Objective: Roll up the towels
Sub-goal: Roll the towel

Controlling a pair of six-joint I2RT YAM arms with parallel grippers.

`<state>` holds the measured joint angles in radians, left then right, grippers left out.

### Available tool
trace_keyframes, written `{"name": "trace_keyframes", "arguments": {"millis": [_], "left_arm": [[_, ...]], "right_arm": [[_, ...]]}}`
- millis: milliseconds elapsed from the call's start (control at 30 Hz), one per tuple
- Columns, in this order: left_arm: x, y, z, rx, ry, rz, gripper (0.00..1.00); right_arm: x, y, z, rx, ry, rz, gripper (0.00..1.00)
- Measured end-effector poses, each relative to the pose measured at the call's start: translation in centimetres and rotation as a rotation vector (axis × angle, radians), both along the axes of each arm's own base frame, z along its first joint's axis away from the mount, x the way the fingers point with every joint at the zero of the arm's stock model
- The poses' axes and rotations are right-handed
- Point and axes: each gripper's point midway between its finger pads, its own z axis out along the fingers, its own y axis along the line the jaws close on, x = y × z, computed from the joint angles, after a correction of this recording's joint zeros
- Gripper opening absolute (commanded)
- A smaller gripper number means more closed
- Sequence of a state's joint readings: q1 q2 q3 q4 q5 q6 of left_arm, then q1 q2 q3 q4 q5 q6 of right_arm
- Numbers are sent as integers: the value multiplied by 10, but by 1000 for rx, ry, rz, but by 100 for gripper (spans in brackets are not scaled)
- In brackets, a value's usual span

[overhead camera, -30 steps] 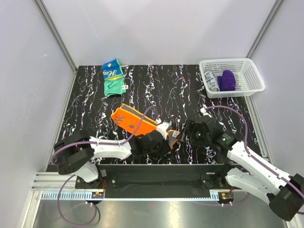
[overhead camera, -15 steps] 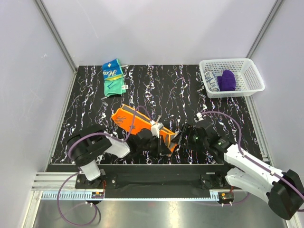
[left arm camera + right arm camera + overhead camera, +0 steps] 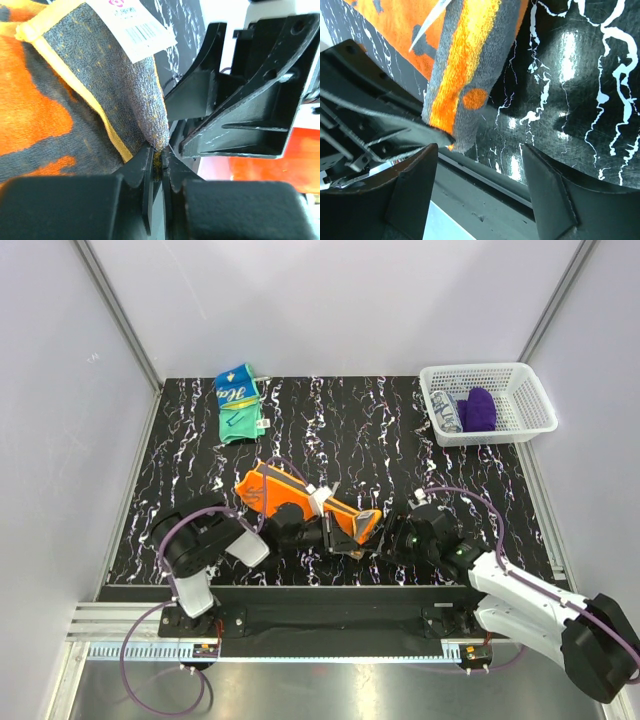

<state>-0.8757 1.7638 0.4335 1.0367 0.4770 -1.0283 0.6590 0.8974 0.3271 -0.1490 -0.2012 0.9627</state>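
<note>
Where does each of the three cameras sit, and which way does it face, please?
Top external: above, behind the bases, looking down at the table; both arms show.
Left wrist: looks along the left gripper, shut on the orange towel.
Right wrist: looks down through the open right gripper at table.
Shared: the orange towel, in all three.

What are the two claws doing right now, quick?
Left gripper: closed, pinching a corner of the orange towel.
Right gripper: open, holding nothing.
</note>
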Motion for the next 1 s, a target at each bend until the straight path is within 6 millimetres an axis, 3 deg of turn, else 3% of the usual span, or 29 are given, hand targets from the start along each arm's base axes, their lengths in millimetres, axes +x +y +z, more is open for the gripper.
{"name": "trace_keyframes", "arguments": {"millis": [367,600,833,1000], "left_arm": [[-9,18,-45,6,230,50,0],[-7,18,-45,-16,272,62,0],[-5,20,-46,-21,301,64,0],[-4,19,-45,-28,309,54,1]], "right_arm": [[16,7,-4,29,-25,-48,70],[17,8,-29,-32,26,-56,65],[20,21,-33,-31,19,-48,59],[24,28,-37,-34,17,-47,41]]}}
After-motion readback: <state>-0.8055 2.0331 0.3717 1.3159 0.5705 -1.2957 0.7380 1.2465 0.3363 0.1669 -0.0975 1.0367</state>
